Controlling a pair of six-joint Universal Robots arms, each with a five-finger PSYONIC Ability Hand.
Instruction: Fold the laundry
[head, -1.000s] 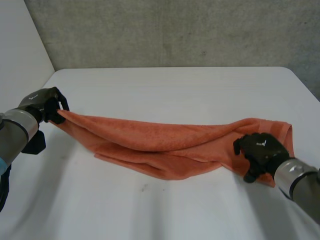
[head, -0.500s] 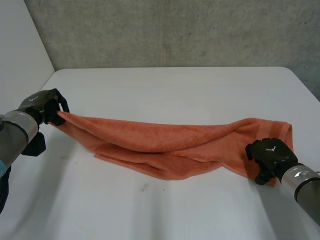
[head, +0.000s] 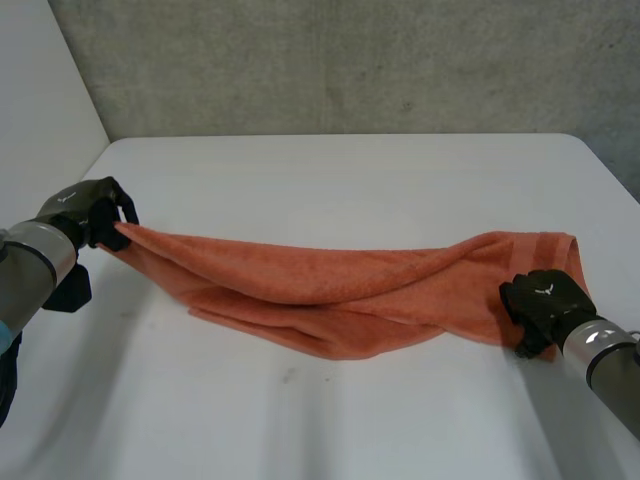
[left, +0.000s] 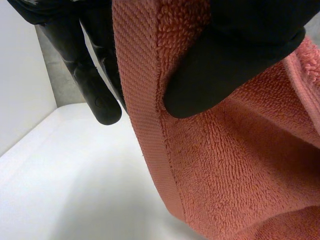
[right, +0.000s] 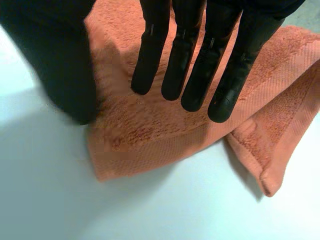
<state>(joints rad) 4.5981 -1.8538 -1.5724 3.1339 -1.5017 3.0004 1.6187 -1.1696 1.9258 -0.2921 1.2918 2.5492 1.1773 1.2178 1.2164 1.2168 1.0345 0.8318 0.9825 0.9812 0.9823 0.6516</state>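
Towel (head: 330, 290): orange terry cloth, loosely doubled lengthwise, stretched across the near half of the white desk (head: 350, 170) from 9 o'clock to about 4 o'clock, its middle sagging onto the surface in rumpled layers.
Left robot hand (head: 95, 212): at the desk's 9 o'clock edge, clamped on the towel's left end. The left wrist view shows the hemmed edge pinched between thumb and fingers (left: 97, 95), with that end held up off the desk.
Right robot hand (head: 545, 300): at the towel's 4 o'clock end, released. Its fingers reach out straight over the folded corner, thumb off to the side, gripping nothing. Whether the fingertips press the cloth cannot be told.
Right end of towel: lies flat on the desk with two hemmed corners out of line, one poking out beyond the other past the fingertips.
Step in hand: by the look of it, straightening the cloth lengthwise before a fold, one end held and the other not yet gripped.
Next move calls for: likely a firm pinch by the right robot hand on both layers at its corner, then an even pull against the left so the edges line up. Only after that can one end be carried over to the other.
Risk: catching only the top layer would leave the fold crooked.
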